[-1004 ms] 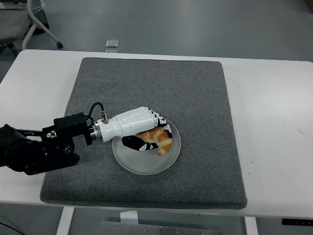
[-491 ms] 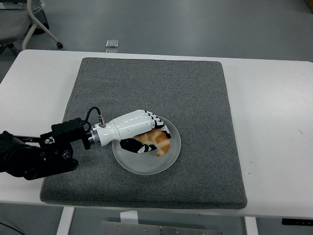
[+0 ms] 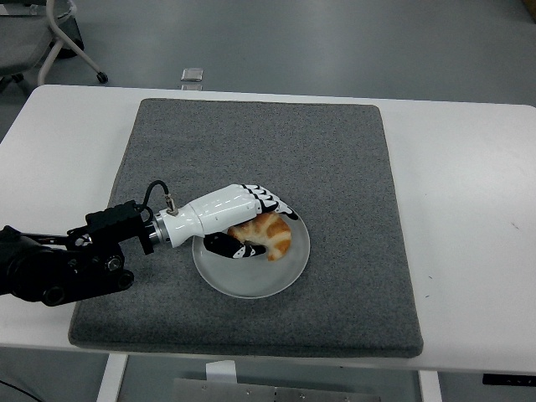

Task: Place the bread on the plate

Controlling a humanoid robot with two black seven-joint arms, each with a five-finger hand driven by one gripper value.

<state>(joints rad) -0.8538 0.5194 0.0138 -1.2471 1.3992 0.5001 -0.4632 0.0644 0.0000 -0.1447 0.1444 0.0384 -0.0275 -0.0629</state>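
Note:
A golden croissant (image 3: 273, 238) lies on the round grey plate (image 3: 251, 290) on the dark grey mat. My left hand (image 3: 265, 226), white with black finger joints, reaches in from the left over the plate. Its fingers (image 3: 270, 201) are stretched out just above the croissant's far side, and its thumb (image 3: 229, 247) lies on the plate beside the croissant's near end. The hand looks loosened, no longer wrapped around the bread. My right arm is out of view.
The grey mat (image 3: 268, 142) covers the middle of the white table (image 3: 469, 209). A small metal piece (image 3: 192, 75) sits beyond the table's far edge. An office chair base (image 3: 50, 42) stands at the top left.
My left hand has begun to open over the croissant on the plate and its fingers have uncurled. The arm has pulled back slightly to the left.

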